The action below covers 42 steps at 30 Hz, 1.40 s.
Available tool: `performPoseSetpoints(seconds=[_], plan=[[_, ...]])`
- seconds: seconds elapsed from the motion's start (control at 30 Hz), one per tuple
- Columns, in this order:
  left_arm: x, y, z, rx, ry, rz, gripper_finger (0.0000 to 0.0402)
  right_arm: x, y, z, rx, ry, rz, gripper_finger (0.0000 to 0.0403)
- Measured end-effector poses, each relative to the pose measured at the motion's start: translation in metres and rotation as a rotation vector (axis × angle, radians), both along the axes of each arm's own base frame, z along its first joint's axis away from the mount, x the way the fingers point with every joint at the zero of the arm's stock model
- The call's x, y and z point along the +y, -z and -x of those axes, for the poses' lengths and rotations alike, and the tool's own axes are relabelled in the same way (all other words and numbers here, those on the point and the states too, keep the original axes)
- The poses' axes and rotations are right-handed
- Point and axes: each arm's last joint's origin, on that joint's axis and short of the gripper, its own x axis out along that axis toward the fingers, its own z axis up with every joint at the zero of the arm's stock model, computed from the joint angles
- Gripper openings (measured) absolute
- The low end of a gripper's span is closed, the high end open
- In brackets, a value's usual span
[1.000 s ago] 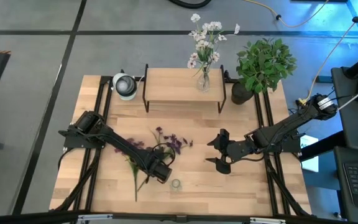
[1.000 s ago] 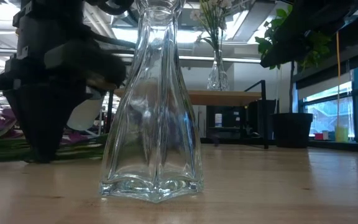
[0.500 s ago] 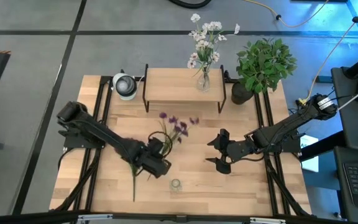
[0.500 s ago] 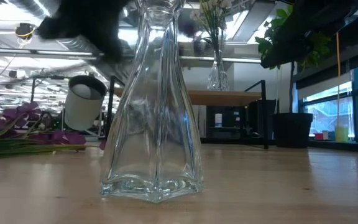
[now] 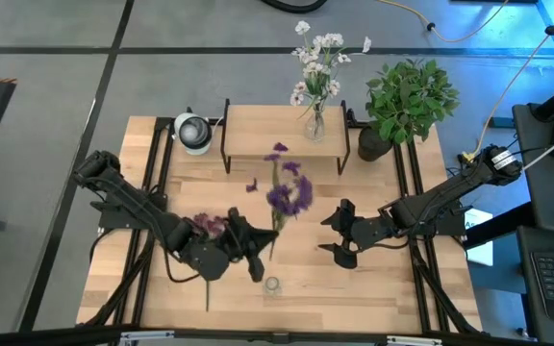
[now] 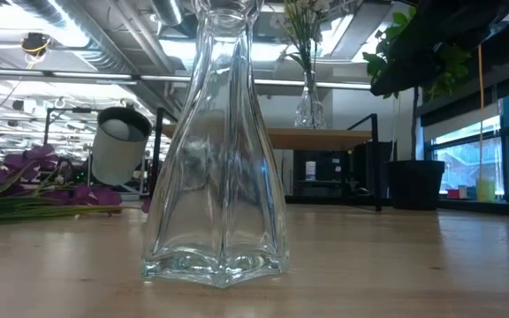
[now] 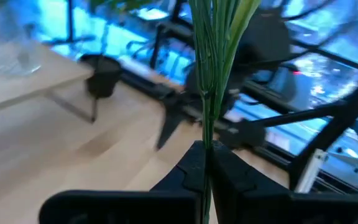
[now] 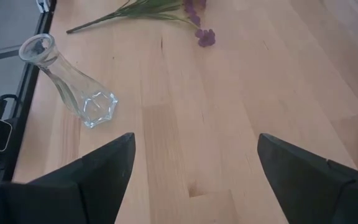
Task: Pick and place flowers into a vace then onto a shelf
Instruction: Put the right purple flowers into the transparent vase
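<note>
My left gripper [image 5: 255,256] hovers above the table's near middle, shut on a purple-blossomed flower [image 5: 288,188] whose green stems [image 7: 215,56] stand up from the fingers. More purple flowers [image 5: 207,227] lie flat on the table beneath the left arm, also seen in the right wrist view [image 8: 166,9]. An empty clear glass vase [image 5: 272,285] stands by the near edge just beside that gripper. To the right, my right gripper [image 5: 339,236] waits open. The shelf [image 5: 258,144] at the far side carries a vase of white flowers [image 5: 315,67]. My left gripper pinches the bundle of thin green stems [image 7: 206,140] between its two fingers, at the lower part of the stalks. The fingers [image 7: 229,174] come almost level from the table's left and lie across the stems. The flower stands upright, lifted clear, blossoms on top.
A bushy green potted plant [image 5: 408,96] stands at the far right beside the shelf. A round white and black object [image 5: 193,132] sits at the shelf's left. Black rails [image 5: 152,192] run along both table sides. Bare wood lies between the vase and the shelf.
My left gripper has risen off the table and tipped from pointing down to nearly level, staying shut. The purple flower it holds has swung from lying on the wood to standing upright, lifted clear. The other purple flowers stay where they lay.
</note>
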Motion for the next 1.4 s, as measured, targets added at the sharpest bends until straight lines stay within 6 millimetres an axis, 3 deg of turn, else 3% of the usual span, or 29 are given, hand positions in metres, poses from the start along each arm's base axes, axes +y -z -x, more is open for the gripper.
performPoseSetpoints(seconds=[0.2, 0.43, 0.8, 1.4], plan=[[-0.026, 0.013, -0.011, -0.036, 0.067, -0.088, 0.0005, 0.000, 0.000, 0.000, -0.001, 0.001, -0.002, 0.0339], [-0.057, 0.028, -0.009, -0.076, 0.069, -0.128, 0.0005, 0.000, 0.000, 0.000, -0.002, 0.016, -0.023, 0.0339], [-0.081, 0.058, -0.002, -0.059, -0.055, -0.148, 0.0006, 0.000, 0.000, 0.000, -0.002, 0.016, -0.023, 0.0339], [-0.100, 0.110, -0.009, 0.009, -0.068, -0.215, 0.0005, 0.000, 0.000, 0.000, -0.002, 0.019, -0.027, 0.0339]])
